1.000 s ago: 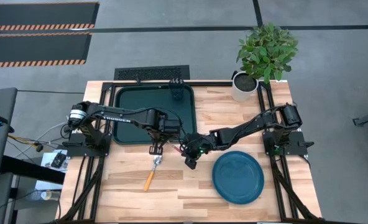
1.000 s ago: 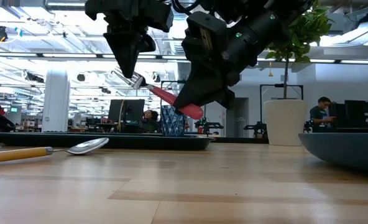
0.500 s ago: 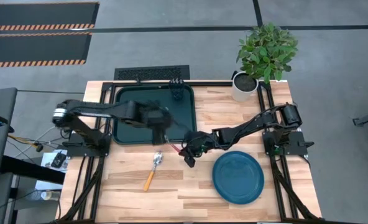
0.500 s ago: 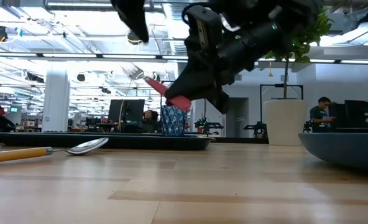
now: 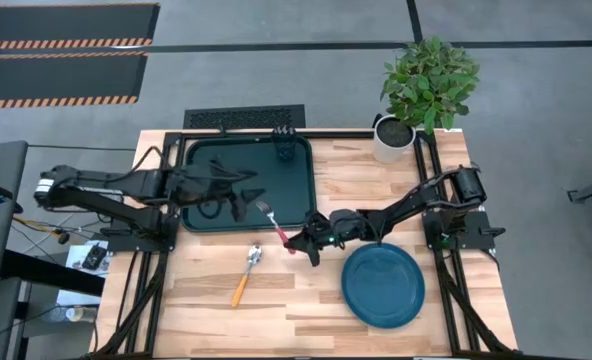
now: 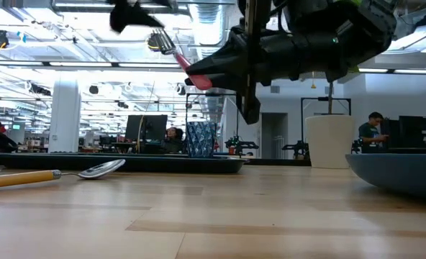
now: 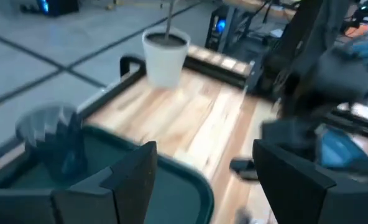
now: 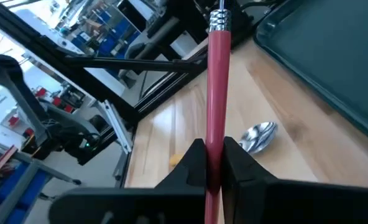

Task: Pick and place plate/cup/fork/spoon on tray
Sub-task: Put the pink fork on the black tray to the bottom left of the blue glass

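The fork (image 5: 279, 224), red-handled, hangs above the table just near of the tray (image 5: 211, 170), with my right gripper (image 5: 309, 240) shut on it. Its tines (image 6: 166, 42) point up toward the tray. My left gripper (image 5: 240, 200) hovers open over the tray's near right part (image 7: 171, 186), holding nothing. The cup (image 5: 285, 150) stands on its base in the tray's far right corner. The spoon (image 5: 246, 272) lies flat on the table near of the tray. The plate (image 5: 383, 285) rests on the table at the near right. My right gripper pinches the fork's red handle (image 8: 214, 163) between its two fingers, near the handle's free end. The fingers come about level from the table's right side, and the handle runs on forward past them. The fork is lifted clear, tilted with its tines higher than the handle.
A white pot with a green plant (image 5: 394, 138) stands at the table's far right corner. Bare wood lies between the tray and the plate. People and desks show in the room beyond the table.
My left gripper has opened, let go of the fork's tine end, and drawn back up and toward the table's left, over the tray. My right gripper has kept hold and raised the fork, whose tines now point higher.
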